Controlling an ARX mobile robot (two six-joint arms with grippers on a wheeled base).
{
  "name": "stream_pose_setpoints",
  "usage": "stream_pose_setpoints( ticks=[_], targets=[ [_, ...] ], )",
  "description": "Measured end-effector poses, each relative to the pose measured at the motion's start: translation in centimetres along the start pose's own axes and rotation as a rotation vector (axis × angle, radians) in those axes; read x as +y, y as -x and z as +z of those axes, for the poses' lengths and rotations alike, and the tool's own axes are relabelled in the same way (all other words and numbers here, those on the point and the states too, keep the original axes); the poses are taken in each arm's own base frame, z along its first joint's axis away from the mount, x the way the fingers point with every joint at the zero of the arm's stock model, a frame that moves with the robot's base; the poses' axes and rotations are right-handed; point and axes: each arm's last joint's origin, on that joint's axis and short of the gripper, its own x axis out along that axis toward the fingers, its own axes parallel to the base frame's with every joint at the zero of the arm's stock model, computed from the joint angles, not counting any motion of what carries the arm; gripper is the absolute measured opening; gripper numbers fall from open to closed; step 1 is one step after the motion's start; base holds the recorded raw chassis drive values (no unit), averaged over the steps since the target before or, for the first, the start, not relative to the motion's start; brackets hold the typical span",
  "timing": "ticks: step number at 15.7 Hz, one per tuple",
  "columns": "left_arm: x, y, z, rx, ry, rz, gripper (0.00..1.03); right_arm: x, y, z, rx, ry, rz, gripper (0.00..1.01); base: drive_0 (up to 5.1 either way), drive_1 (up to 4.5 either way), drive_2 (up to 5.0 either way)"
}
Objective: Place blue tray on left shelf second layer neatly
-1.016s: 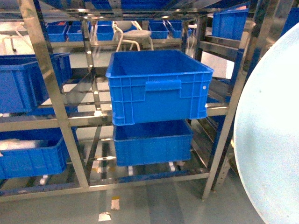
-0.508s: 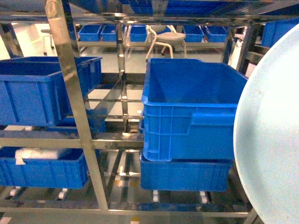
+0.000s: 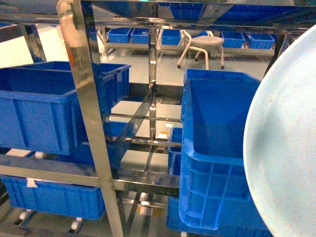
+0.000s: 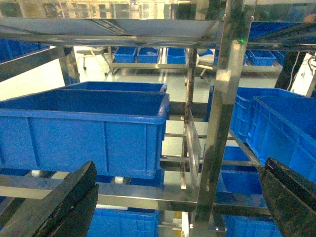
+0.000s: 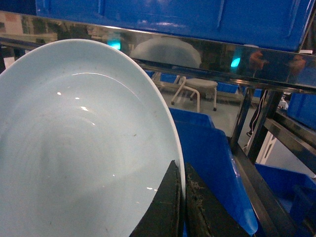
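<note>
Left gripper (image 4: pixel 177 207): two fingers (image 4: pixel 59 205) visible, dark grey to black, broad and flat with tapering wedge outlines; surfaces matte, faintly scuffed. A small pale mark sits on the right-hand finger's upper edge. Right gripper (image 5: pixel 181 207): two narrow black fingers (image 5: pixel 165 210), wedge-shaped, with pale scratches and dusty wear along the inner edges.

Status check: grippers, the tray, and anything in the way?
Right gripper clamped on the blue tray rim, tray tilted on edge. Left gripper open, empty. Blue crates fill the left shelf ahead; tray not shelved yet.
</note>
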Motion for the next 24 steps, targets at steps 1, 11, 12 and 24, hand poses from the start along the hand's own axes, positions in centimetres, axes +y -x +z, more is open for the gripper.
stream_pose_setpoints(
  ticks=[1, 11, 12, 24],
  targets=[
    [-0.01, 0.00, -0.07, 0.008, 0.000, -0.002, 0.98, -0.02, 0.05, 0.10, -0.010, -0.002, -0.001, 0.02, 0.0, 0.00, 0.0],
    [-0.01, 0.00, -0.06, 0.006, 0.000, -0.002, 0.98, -0.02, 0.05, 0.09, -0.010, -0.002, -0.001, 0.02, 0.1, 2.93, -2.8],
    [-0.01, 0.00, -0.06, 0.006, 0.000, -0.002, 0.98, -0.02, 0.05, 0.06, -0.007, -0.001, -0.001, 0.02, 0.0, 0.00, 0.0],
    [-0.01, 0.00, -0.06, 0.006, 0.000, -0.002, 0.98, -0.02, 0.03, 0.05, -0.005, -0.001, -0.001, 0.02, 0.0, 0.00, 0.0]
  ],
)
